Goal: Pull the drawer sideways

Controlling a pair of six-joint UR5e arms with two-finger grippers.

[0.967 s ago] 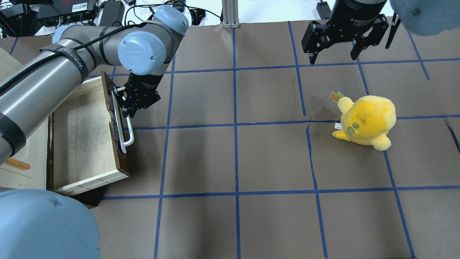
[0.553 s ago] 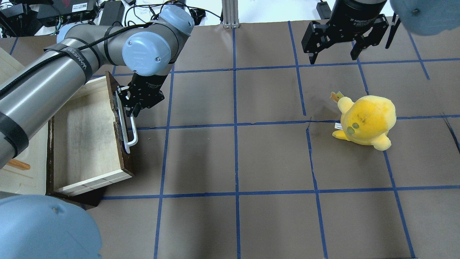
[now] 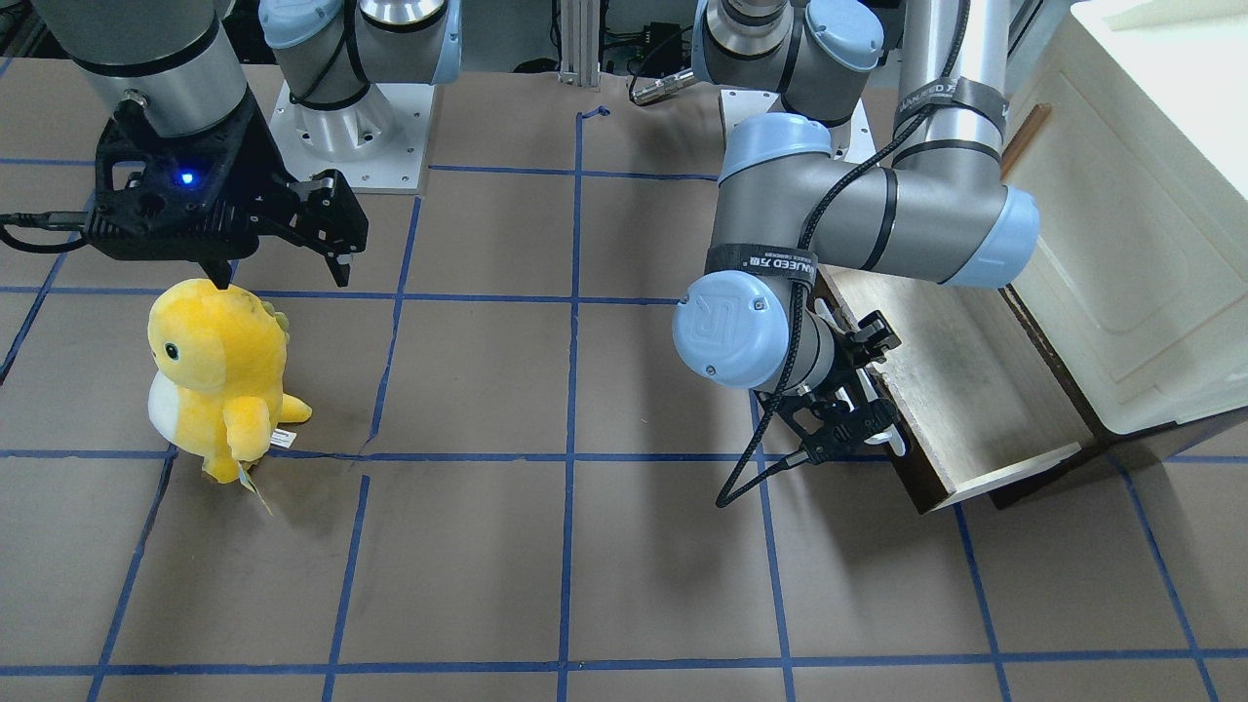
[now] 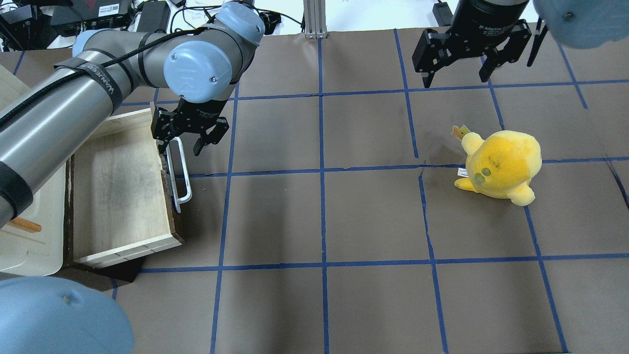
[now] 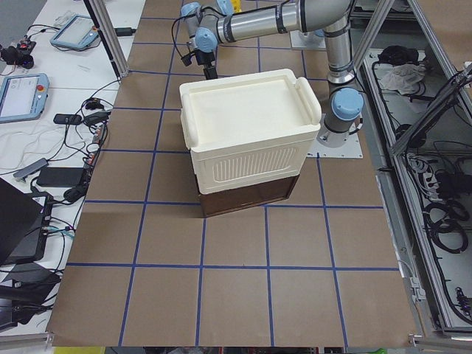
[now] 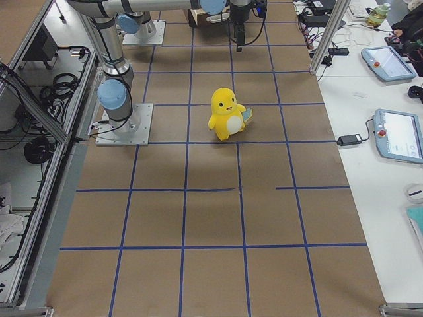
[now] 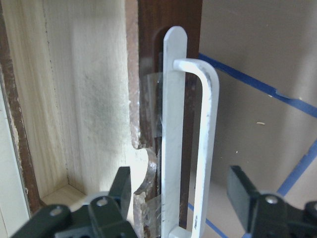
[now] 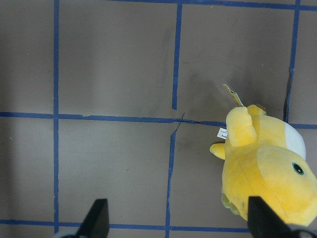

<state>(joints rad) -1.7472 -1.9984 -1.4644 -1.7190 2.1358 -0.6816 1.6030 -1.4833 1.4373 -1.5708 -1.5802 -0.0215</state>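
The wooden drawer (image 4: 118,191) lies at the table's left, pale inside, with a dark brown front and a long white bar handle (image 4: 180,172). My left gripper (image 4: 179,145) is open; its two fingers straddle the handle's far end without closing on it. In the left wrist view the handle (image 7: 205,129) runs between the spread fingers (image 7: 121,184), with the drawer's inside (image 7: 89,99) to the left. The front-facing view shows the left gripper (image 3: 853,395) at the drawer's front (image 3: 955,380). My right gripper (image 4: 457,78) is open and empty, hovering at the far right.
A yellow plush toy (image 4: 501,164) stands on the right half of the table, below and in front of the right gripper; it also shows in the right wrist view (image 8: 267,168). A big cream-white plastic box (image 3: 1141,195) sits over the dark base behind the drawer.
The left gripper was shut on the handle and has opened, shifting towards the handle's far end. The drawer's front has swung a little to the right. The right arm has not moved.
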